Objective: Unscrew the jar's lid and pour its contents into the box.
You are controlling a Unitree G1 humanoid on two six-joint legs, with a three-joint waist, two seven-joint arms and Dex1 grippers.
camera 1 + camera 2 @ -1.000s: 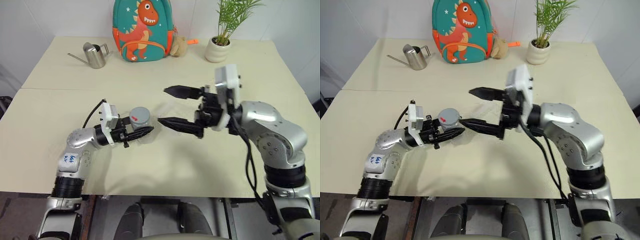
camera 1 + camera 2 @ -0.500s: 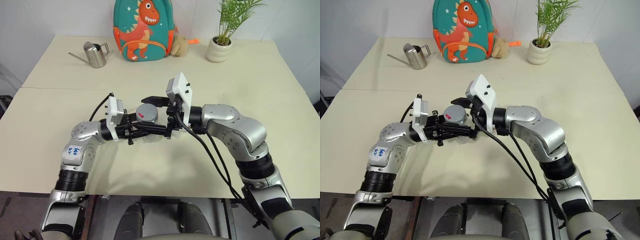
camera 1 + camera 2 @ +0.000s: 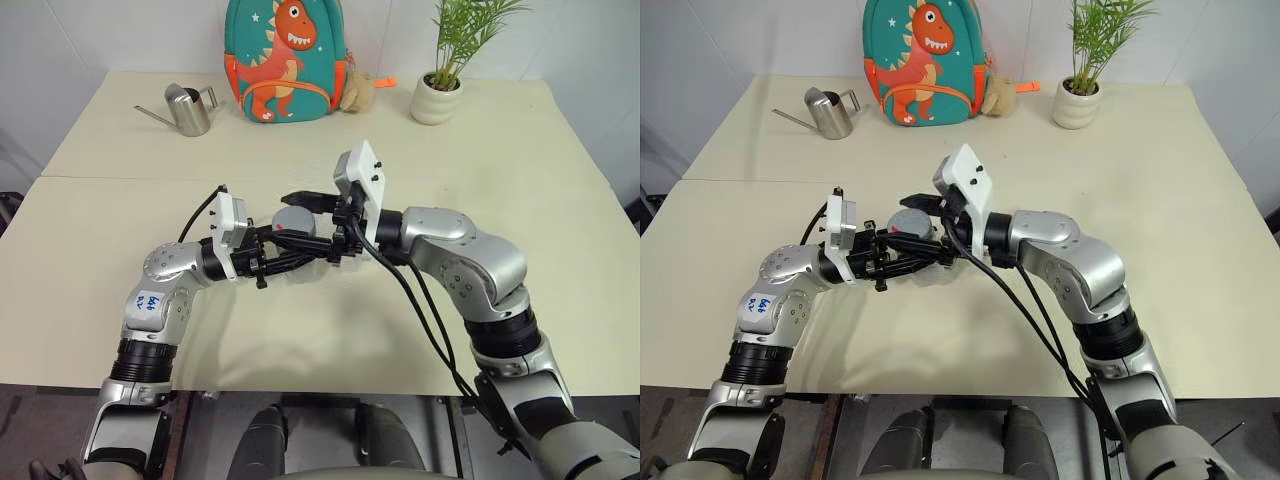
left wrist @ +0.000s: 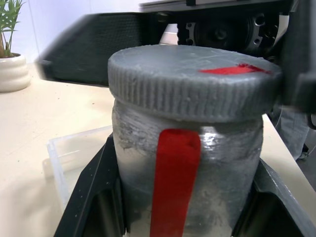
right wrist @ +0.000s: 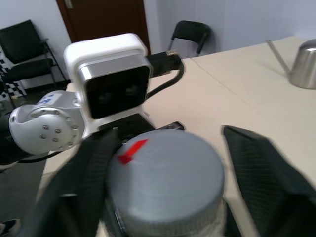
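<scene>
I see wide beige table [image 3: 560, 250], open room to my left | shallow clear plastic box [image 4: 74, 153] under jar | left gripper [image 3: 285, 262] pinching frosted clear cylindrical jar [image 4: 187, 182] mid-table | right gripper [image 3: 300, 222] clamped on ribbed grey screw lid [image 4: 192, 81]

The lid [image 4: 192, 81] looks matt grey with ribbed sides; the jar [image 4: 187, 173] has frosted clear walls.

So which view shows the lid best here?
The left wrist view: the lid is close up, with its ribbed edge and red mark plain, seated on the jar. The right wrist view shows its top blurred; in the eye views it is small between the fingers.
</scene>
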